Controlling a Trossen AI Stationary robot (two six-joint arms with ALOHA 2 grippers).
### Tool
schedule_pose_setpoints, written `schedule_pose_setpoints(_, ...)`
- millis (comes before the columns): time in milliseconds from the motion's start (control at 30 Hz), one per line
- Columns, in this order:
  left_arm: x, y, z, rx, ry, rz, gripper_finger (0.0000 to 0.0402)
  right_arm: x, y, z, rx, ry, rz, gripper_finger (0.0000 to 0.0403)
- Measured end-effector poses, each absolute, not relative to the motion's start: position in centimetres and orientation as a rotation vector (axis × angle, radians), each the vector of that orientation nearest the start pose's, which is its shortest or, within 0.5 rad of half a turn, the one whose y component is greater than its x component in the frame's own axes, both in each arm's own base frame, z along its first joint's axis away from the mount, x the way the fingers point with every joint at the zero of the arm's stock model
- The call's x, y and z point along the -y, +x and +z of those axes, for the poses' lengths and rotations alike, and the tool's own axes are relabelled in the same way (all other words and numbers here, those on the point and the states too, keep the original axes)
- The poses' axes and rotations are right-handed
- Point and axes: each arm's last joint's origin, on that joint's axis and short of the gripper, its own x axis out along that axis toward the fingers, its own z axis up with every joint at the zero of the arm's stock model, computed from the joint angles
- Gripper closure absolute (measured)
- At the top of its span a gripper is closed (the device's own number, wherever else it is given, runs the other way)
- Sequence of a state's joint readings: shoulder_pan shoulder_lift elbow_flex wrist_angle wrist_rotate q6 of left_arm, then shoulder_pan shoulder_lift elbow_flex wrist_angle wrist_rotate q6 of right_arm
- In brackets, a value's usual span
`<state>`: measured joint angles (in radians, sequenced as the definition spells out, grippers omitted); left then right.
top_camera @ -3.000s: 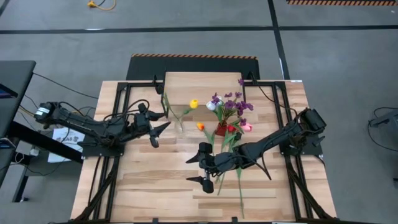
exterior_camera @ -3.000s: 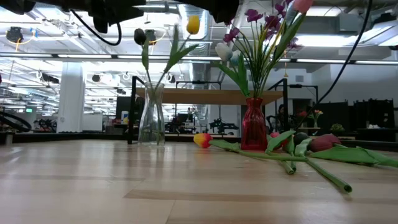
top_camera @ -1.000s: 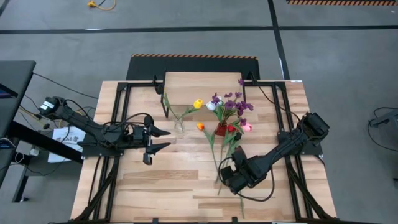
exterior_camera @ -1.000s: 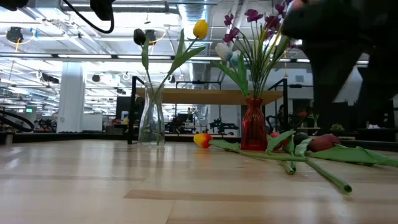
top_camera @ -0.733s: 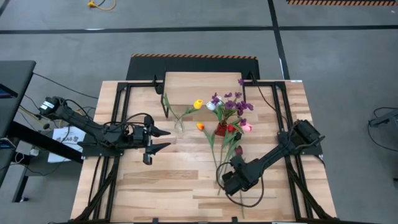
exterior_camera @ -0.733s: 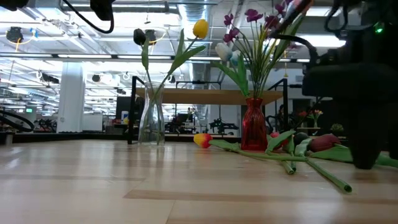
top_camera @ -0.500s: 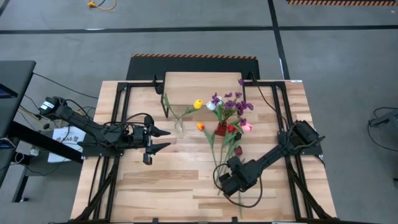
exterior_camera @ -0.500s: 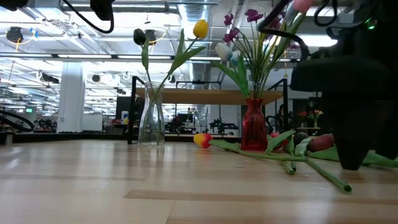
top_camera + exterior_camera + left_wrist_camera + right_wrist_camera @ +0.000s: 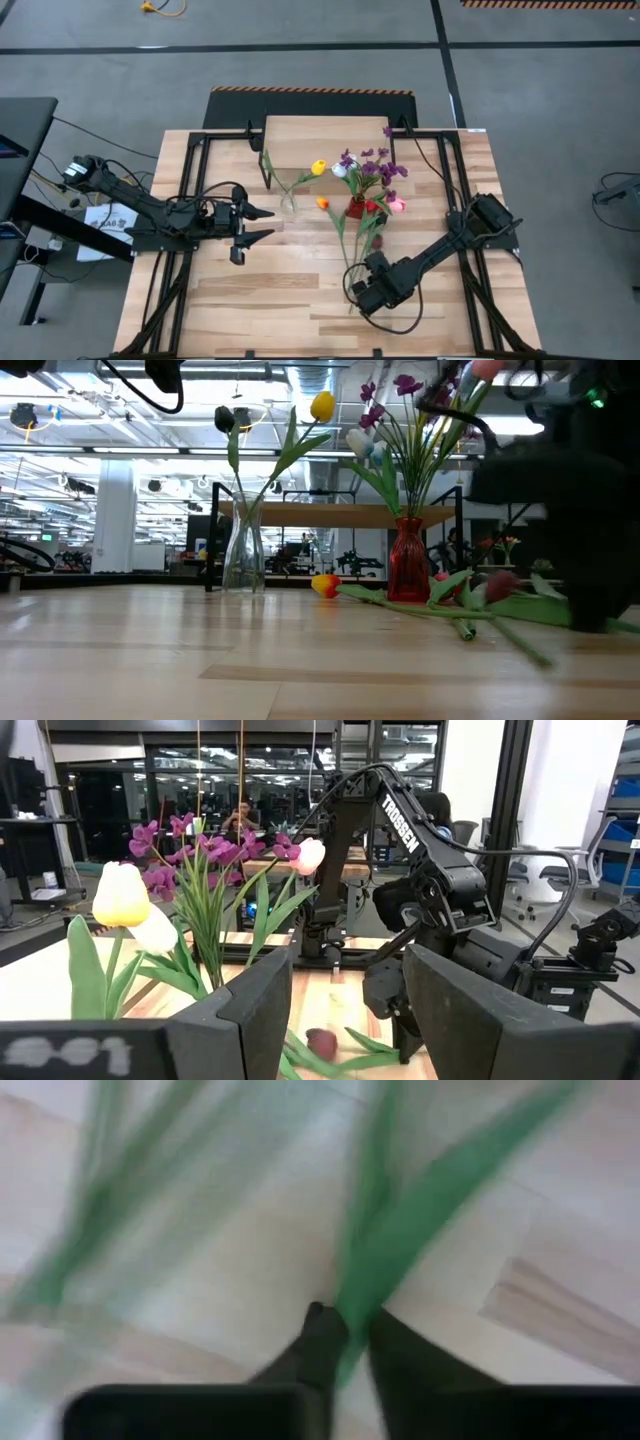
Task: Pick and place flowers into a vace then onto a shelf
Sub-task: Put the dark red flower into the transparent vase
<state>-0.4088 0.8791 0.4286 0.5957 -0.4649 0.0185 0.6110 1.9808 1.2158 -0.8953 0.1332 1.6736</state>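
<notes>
Partway through. The clear glass vase [image 9: 243, 550] already holds two tulips, a yellow one [image 9: 322, 405] and a dark one [image 9: 224, 418], and the red vase [image 9: 407, 565] is packed with purple sprigs [image 9: 368, 165] plus a white tulip [image 9: 153, 928] and a pink tulip [image 9: 309, 855]. Both vases stand on the table [image 9: 260, 290], just in front of the shelf [image 9: 320, 135], which is bare in the high view (so nothing shelved yet).

Loose flowers left on the table: an orange tulip [image 9: 324, 585] beside the red vase, a dark red tulip [image 9: 500, 586], and other long green stems fanning toward the near edge.

Right end effector [image 9: 345, 1342] is down at the table over those stems, its fingers clenched on a green stem [image 9: 400, 1250]; the wrist view shows the stem pinched between the fingertips. Which head belongs to that stem I cannot tell (motion blur).

Left end effector [image 9: 252, 223] hovers left of the glass vase, fingers apart, holding nothing.

Left to do, by my read: lift this stem, drop it in a vase, clear the remaining loose flowers, then move the vases onto the shelf.
</notes>
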Motion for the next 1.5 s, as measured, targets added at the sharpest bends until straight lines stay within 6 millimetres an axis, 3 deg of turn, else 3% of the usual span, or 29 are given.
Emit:
schedule_pose_setpoints(67,6.4,18.0,26.8,0.131,-0.042,0.058,0.0219,-19.1,27.4,12.4,-1.327,0.687,-0.918,0.0387)
schedule_pose_setpoints(467,6.4,18.0,26.8,0.131,-0.043,0.058,0.0219,-20.8,24.3,12.9,-1.446,0.641,-1.102,0.0391)
schedule_pose_setpoints(633,6.4,18.0,26.8,0.131,-0.029,0.059,0.0219,-22.5,24.8,14.1,-1.339,0.601,-0.983,0.0399)
schedule_pose_setpoints(1067,6.4,18.0,26.8,0.131,-0.030,0.059,0.0219,-24.6,30.3,20.5,-0.921,0.410,-0.604,0.0397)
schedule_pose_setpoints(1333,6.4,18.0,26.7,0.128,-0.024,0.057,0.0219,-23.8,35.0,25.5,-0.676,0.147,-0.403,0.0400)
schedule_pose_setpoints(1500,6.7,18.0,26.7,0.130,-0.013,-0.030,0.0219,-22.9,37.8,28.0,-0.544,0.014,-0.290,0.0398)
